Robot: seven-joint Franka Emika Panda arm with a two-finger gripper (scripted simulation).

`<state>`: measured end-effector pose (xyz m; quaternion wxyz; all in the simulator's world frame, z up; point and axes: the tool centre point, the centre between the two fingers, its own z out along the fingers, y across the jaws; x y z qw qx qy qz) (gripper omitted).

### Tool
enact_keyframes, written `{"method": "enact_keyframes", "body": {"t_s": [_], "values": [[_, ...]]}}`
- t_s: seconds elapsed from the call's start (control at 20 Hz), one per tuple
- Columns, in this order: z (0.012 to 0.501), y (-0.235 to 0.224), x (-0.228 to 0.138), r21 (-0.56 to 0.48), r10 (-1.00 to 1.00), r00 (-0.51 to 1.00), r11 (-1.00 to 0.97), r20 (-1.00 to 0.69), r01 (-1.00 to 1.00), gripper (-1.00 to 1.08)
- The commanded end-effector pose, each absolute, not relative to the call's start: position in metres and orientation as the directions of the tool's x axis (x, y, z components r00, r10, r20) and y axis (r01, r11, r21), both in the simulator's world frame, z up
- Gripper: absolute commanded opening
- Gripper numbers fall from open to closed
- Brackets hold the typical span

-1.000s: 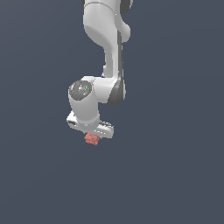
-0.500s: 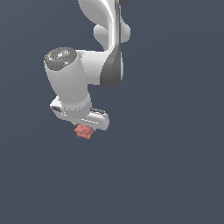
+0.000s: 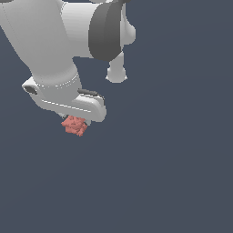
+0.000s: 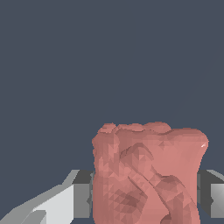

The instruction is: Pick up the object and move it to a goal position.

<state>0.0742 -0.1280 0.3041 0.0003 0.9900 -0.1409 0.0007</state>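
Observation:
The object (image 3: 74,125) is a small salmon-red, rough, blocky chunk. In the exterior view it sticks out below the white hand of the arm, held up in the air. My gripper (image 3: 76,122) is shut on it; the hand hides the fingers in that view. In the wrist view the object (image 4: 148,175) fills the space between my two fingers (image 4: 81,199), which press on it from both sides. The gripper (image 4: 146,199) holds it against a plain dark background.
The white arm (image 3: 68,41) fills the upper part of the exterior view's left, close to the camera. Around it only a flat dark grey-blue background (image 3: 182,159) shows. No goal marker shows in either view.
The arm with the object in its gripper has moved up and toward the exterior view's left, and now looks much larger, closer to the camera. The object stays gripped.

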Motion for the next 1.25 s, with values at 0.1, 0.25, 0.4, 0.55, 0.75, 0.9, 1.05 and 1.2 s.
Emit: {"method": "enact_keyframes", "body": {"t_s": [0.1, 0.25, 0.4, 0.55, 0.75, 0.9, 1.05, 1.2], "values": [[0.339, -0.134, 0.080, 0.001, -0.278, 0.961, -0.961, 0.000, -0.278, -1.00], [0.358, -0.137, 0.084, 0.001, -0.278, 0.961, -0.961, 0.000, -0.278, -1.00], [0.372, -0.140, 0.088, 0.000, -0.278, 0.961, -0.961, 0.000, -0.278, -1.00], [0.383, -0.142, 0.090, 0.000, -0.278, 0.961, -0.961, 0.000, -0.278, -1.00], [0.392, -0.143, 0.092, 0.000, -0.278, 0.961, -0.961, 0.000, -0.278, -1.00], [0.396, -0.144, 0.094, 0.000, -0.278, 0.961, -0.961, 0.000, -0.278, -1.00], [0.398, -0.145, 0.094, 0.000, -0.278, 0.961, -0.961, 0.000, -0.278, -1.00], [0.399, -0.145, 0.095, 0.000, -0.278, 0.961, -0.961, 0.000, -0.278, -1.00]]}}
